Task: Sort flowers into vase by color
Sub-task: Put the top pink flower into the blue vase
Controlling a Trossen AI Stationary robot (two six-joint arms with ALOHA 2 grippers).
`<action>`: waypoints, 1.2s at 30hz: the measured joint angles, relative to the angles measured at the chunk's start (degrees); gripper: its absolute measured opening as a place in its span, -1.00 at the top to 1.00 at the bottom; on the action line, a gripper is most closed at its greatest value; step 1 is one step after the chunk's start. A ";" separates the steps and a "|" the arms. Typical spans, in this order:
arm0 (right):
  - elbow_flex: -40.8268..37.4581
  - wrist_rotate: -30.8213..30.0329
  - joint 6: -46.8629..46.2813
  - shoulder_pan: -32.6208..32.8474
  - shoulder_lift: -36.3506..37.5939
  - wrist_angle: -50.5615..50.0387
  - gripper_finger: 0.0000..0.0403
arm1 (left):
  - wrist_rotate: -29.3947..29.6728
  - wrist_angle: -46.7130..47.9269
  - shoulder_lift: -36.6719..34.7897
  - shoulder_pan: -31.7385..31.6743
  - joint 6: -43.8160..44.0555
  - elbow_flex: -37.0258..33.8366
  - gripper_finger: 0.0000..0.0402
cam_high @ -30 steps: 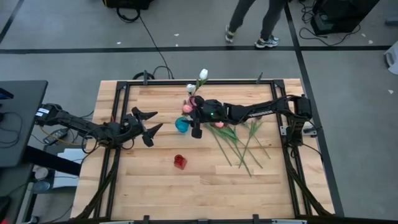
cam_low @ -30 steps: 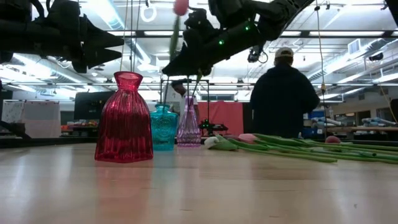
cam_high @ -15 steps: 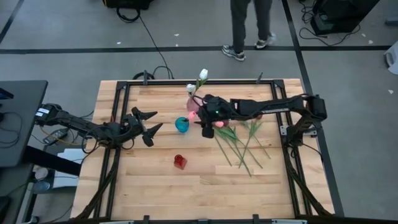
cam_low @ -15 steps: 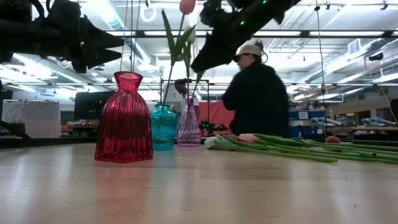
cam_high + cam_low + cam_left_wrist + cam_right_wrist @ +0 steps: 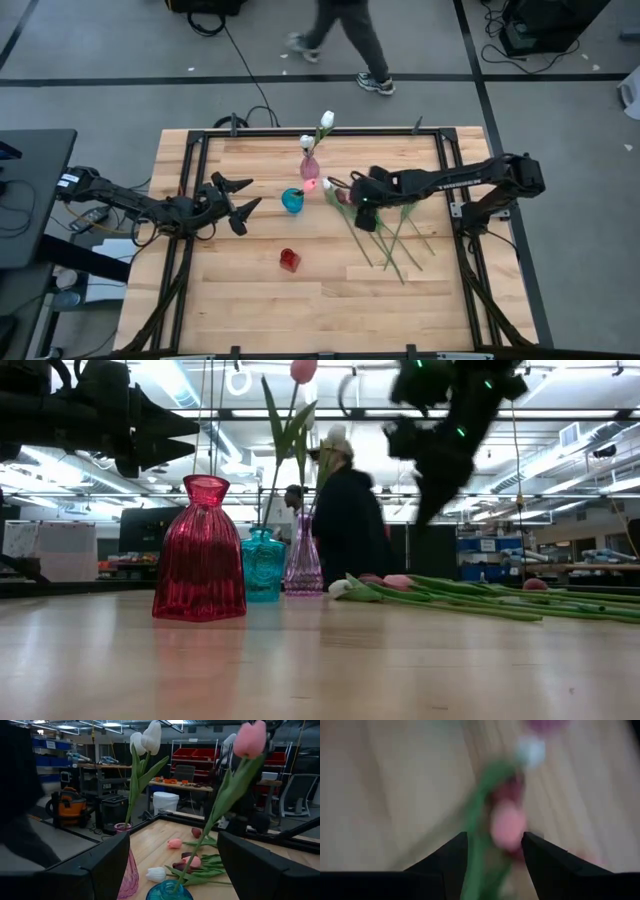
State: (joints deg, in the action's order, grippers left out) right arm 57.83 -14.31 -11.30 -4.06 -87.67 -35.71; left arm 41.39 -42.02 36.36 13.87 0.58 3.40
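Two white tulips [image 5: 145, 740] stand upright in the pink glass vase [image 5: 310, 167]; one pink tulip [image 5: 249, 739] leans in the teal vase [image 5: 291, 201]. The red vase [image 5: 289, 261] holds none. Remaining flowers [image 5: 390, 225] lie loose on the table

3 vases: red [image 5: 289, 261], teal [image 5: 291, 201], pink [image 5: 310, 167]. Tulips: 2 white [image 5: 146, 740] in pink vase, 1 pink [image 5: 249, 739] in teal; loose pile [image 5: 385, 225], count unclear. 2 arms, 2 people [image 5: 347, 525].
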 joint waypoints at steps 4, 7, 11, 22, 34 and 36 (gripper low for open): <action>-4.55 -2.61 -8.56 -3.09 1.77 -9.98 0.06 | 0.12 -0.01 0.01 0.00 0.06 0.00 -0.53; -7.12 -1.34 -16.09 -6.88 2.07 -16.82 0.10 | 0.20 -0.18 0.02 0.00 0.06 0.00 -0.53; -9.05 0.39 -20.21 -9.65 1.59 -20.87 0.17 | 0.35 -0.48 0.00 0.00 -0.13 0.00 -0.53; -10.51 5.42 -21.82 -9.15 1.54 -18.98 0.25 | 0.73 -0.46 0.01 0.00 -0.22 0.00 -0.53; -15.65 6.49 -19.87 -9.40 1.52 -11.30 0.32 | 0.71 -0.47 0.01 0.00 -0.31 0.00 -0.53; -15.81 5.85 -19.99 -9.67 1.52 -11.03 0.43 | 0.70 -0.48 0.02 0.00 -0.31 0.00 -0.53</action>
State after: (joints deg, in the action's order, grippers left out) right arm 42.02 -8.45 -31.29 -13.74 -86.15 -46.74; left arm 42.09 -42.50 36.38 13.87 0.27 3.40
